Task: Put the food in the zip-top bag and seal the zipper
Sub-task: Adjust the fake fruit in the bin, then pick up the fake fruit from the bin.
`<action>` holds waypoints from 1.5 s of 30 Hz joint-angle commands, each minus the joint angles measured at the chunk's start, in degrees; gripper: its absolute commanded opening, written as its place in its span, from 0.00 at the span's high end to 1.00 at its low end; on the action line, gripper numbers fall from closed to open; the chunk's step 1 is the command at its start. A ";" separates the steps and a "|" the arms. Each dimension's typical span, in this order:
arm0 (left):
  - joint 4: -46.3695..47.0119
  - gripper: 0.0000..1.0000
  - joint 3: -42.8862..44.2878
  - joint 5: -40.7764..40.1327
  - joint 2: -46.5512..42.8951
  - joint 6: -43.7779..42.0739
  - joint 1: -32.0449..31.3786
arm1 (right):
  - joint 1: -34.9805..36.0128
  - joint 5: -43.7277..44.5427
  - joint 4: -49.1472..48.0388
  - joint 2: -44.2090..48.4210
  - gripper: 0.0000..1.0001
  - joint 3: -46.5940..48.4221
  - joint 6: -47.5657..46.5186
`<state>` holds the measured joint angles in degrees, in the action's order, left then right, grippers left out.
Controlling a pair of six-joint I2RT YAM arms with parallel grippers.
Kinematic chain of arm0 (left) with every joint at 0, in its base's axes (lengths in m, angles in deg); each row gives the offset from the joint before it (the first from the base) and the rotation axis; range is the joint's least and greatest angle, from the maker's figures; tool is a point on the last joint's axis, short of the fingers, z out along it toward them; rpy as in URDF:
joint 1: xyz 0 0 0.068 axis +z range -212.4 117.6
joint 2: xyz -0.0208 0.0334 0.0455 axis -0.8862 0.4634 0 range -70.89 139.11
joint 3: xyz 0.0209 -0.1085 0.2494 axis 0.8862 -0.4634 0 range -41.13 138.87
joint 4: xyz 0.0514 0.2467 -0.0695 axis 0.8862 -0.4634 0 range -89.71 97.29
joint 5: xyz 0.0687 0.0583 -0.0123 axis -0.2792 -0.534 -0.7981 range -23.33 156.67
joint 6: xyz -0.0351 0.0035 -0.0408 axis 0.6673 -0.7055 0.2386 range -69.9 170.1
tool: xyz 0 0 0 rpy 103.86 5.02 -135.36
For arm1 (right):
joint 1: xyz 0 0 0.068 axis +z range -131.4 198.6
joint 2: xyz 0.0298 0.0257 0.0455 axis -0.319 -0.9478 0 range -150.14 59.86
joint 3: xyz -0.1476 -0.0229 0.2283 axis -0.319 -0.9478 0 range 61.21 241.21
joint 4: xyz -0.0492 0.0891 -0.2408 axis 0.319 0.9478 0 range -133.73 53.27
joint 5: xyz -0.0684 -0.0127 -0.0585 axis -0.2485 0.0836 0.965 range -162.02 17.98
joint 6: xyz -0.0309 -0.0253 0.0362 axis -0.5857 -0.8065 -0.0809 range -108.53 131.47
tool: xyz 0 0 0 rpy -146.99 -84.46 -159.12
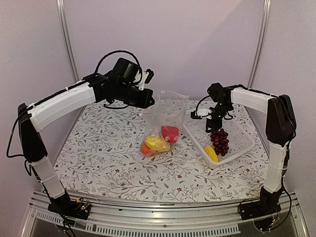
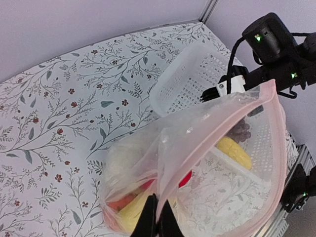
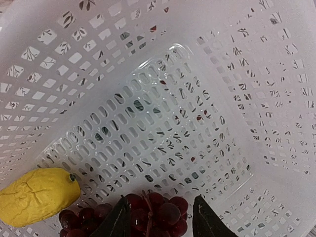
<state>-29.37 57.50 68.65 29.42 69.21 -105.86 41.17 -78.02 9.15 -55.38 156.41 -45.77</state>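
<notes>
The clear zip-top bag (image 1: pixel 165 116) stands at mid-table with its mouth held up. My left gripper (image 1: pixel 152 100) is shut on the mouth edge; in the left wrist view its fingers (image 2: pixel 159 201) pinch the pinkish zipper strip (image 2: pixel 276 128). Inside lie the white cauliflower (image 2: pixel 126 158), an orange piece (image 1: pixel 145 149), a yellow piece (image 1: pixel 156 143) and a red piece (image 1: pixel 170 133). My right gripper (image 1: pixel 213 126) is open inside the white basket (image 1: pixel 242 136), its fingers either side of the purple grapes (image 3: pixel 158 212). The second yellow piece (image 3: pixel 37 195) lies beside them.
The white lattice basket (image 3: pixel 173 113) sits right of the bag, almost touching it. The floral tablecloth (image 1: pixel 98 148) covers the table. Pale walls and two metal posts stand close behind.
</notes>
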 commanded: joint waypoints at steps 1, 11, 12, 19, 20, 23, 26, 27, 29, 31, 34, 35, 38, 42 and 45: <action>0.61 1.00 -0.14 0.46 0.15 0.53 0.72 | 1.02 -0.69 2.20 -1.88 0.58 -0.72 -1.06; 0.81 1.00 -0.69 0.83 -0.09 0.95 0.73 | 1.31 2.50 2.26 -4.23 0.59 -1.47 -1.74; 0.81 1.00 -0.72 0.83 -0.17 0.96 0.74 | 1.31 2.75 1.95 -4.35 0.59 -1.77 -1.81; 0.79 1.00 -0.98 0.82 -0.41 1.10 0.75 | 1.26 3.76 1.03 -5.20 0.70 -2.14 -1.83; 0.74 1.00 -0.98 0.88 -0.42 1.17 0.75 | 1.30 3.94 0.97 -5.24 0.73 -2.08 -1.74; 0.89 1.00 -1.16 0.91 -0.42 1.28 0.73 | 1.26 3.85 0.82 -5.28 0.87 -1.59 -1.44; 1.10 1.00 -1.40 1.09 -0.49 1.41 0.71 | 1.25 3.72 0.87 -4.61 1.00 -0.93 -1.15; 1.15 1.00 -1.42 1.05 -0.45 1.39 0.74 | 1.27 3.80 0.75 -4.37 1.00 -0.85 -1.01; 1.24 1.00 -1.51 1.18 -0.40 1.37 0.73 | 1.32 3.91 0.73 -3.55 1.00 -0.61 -0.74; 1.40 1.00 -1.60 1.18 -0.46 1.43 0.70 | 1.27 3.98 0.77 -2.74 1.00 -0.41 -0.36; 1.45 1.00 -1.60 1.19 -0.46 1.48 0.74 | 1.19 3.02 1.00 -0.39 1.00 0.08 0.41; 1.46 1.00 -1.53 1.19 -0.47 1.39 0.75 | 1.10 2.11 1.41 0.82 1.00 0.47 0.64; 1.49 1.00 -1.42 1.18 -0.39 1.35 0.65 | 0.75 -0.82 3.25 3.14 1.00 2.17 1.81; 1.60 1.00 -1.42 1.10 -0.51 1.25 0.75 | 0.25 -2.87 5.21 6.43 1.00 4.16 2.84; 1.77 1.00 -1.36 1.01 -0.38 1.12 0.75 | 0.16 -3.63 6.12 8.19 1.00 5.98 3.75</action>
<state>-28.11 56.61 69.26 29.42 70.30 -105.86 41.71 -78.59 12.87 -51.14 159.36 -44.04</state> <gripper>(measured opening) 0.005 0.005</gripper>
